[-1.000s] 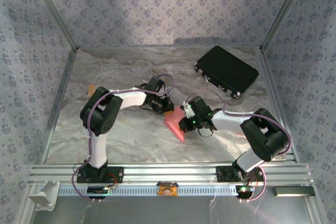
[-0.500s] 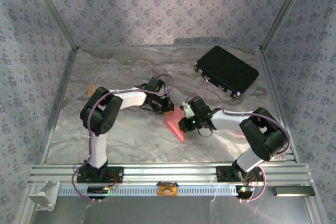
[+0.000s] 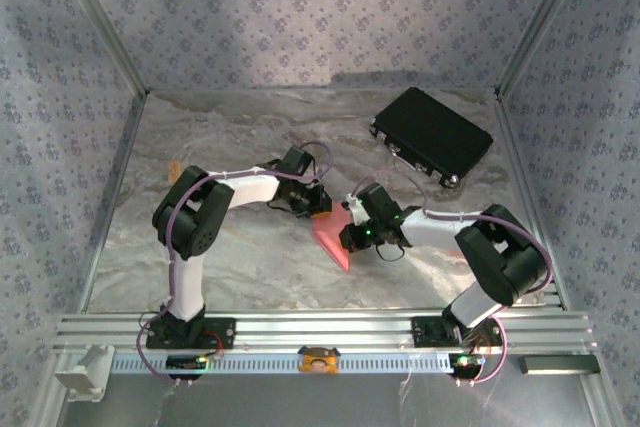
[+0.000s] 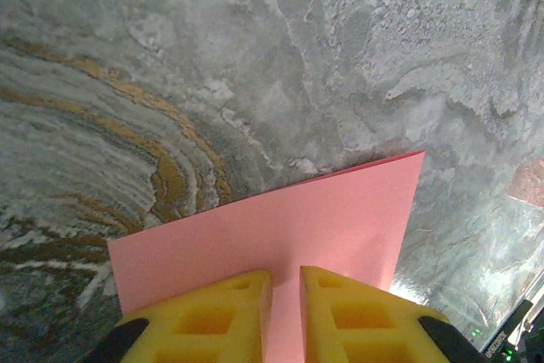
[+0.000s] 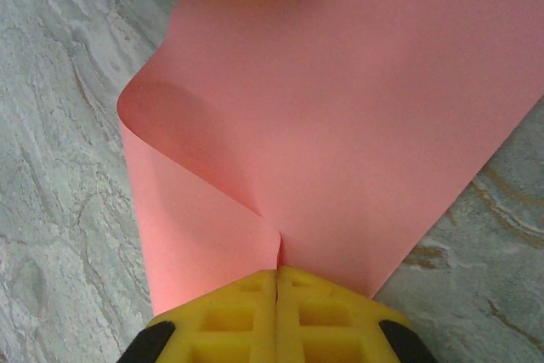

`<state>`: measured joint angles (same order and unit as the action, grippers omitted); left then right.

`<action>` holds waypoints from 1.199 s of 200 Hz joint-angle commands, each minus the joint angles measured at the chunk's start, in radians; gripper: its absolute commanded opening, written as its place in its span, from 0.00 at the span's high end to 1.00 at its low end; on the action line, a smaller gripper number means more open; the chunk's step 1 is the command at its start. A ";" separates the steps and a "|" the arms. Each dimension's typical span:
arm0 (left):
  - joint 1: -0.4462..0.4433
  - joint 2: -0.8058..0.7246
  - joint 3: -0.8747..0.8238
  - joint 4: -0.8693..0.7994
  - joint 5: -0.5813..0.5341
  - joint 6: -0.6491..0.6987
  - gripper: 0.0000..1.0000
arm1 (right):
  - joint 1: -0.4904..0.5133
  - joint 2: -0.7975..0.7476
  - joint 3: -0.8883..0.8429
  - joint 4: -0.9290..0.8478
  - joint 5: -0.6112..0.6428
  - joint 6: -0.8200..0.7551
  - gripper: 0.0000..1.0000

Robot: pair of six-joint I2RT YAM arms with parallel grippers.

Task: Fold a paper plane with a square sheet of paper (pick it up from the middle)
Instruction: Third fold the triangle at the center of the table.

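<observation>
Right wrist: curled pink paper pinched in the closed right gripper; left gripper barely parted over it. Long axis far-near, tip near.

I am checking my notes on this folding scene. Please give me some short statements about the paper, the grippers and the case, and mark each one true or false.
1. The right gripper is shut on the square sheet of paper. True.
2. The sheet lies flat on the table. False: it curls up in a bend near the right gripper.
3. The black case lies at the far right of the table, apart from the sheet. True.
4. The left gripper reaches for the case. False: it is at the sheet, with a narrow gap between its fingers.
</observation>
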<state>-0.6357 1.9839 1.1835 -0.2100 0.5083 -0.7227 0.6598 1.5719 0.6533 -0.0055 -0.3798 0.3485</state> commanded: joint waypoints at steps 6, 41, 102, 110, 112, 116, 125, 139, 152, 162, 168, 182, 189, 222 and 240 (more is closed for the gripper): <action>-0.009 -0.019 -0.006 -0.059 -0.056 0.007 0.81 | 0.006 0.009 0.008 -0.030 0.023 0.004 1.00; -0.006 -0.097 -0.005 -0.048 -0.090 -0.004 0.73 | 0.005 0.014 0.006 -0.023 0.019 0.004 1.00; -0.013 -0.267 -0.125 0.017 -0.104 -0.068 0.69 | 0.003 0.014 0.008 -0.025 0.016 0.001 1.00; -0.017 -0.292 -0.153 0.039 -0.093 -0.084 0.72 | 0.002 0.015 0.008 -0.025 0.016 0.001 1.00; -0.017 -0.297 -0.160 0.045 -0.092 -0.089 0.72 | 0.003 0.014 0.007 -0.025 0.016 0.001 1.00; -0.018 -0.307 -0.174 0.054 -0.087 -0.096 0.74 | 0.001 0.015 0.008 -0.025 0.016 0.001 1.00; -0.025 -0.336 -0.208 0.090 -0.082 -0.122 0.79 | 0.001 0.013 0.007 -0.024 0.015 0.001 1.00; -0.045 -0.374 -0.277 0.167 -0.071 -0.173 0.86 | 0.000 0.013 0.007 -0.025 0.016 0.001 1.00; -0.065 -0.394 -0.334 0.257 -0.051 -0.226 0.88 | 0.000 0.013 0.006 -0.024 0.016 0.001 1.00; -0.081 -0.399 -0.369 0.322 -0.035 -0.259 0.91 | -0.001 0.013 0.006 -0.025 0.017 0.001 1.00; -0.091 -0.396 -0.387 0.349 -0.030 -0.276 0.93 | -0.001 0.013 0.006 -0.024 0.017 0.003 1.00; -0.116 -0.389 -0.417 0.393 -0.032 -0.303 0.94 | -0.001 0.009 0.005 -0.024 0.021 0.003 1.00; -0.125 -0.381 -0.433 0.418 -0.034 -0.319 0.94 | -0.001 0.008 0.004 -0.024 0.021 0.003 1.00; -0.139 -0.346 -0.482 0.517 -0.031 -0.370 0.94 | -0.001 0.008 0.004 -0.025 0.021 0.004 1.00; -0.139 -0.332 -0.480 0.521 -0.021 -0.369 0.94 | 0.000 0.008 0.004 -0.026 0.021 0.004 1.00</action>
<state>-0.7753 1.6310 0.7097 0.2218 0.4606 -1.0569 0.6598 1.5719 0.6533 -0.0044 -0.3779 0.3485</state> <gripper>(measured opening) 0.061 0.062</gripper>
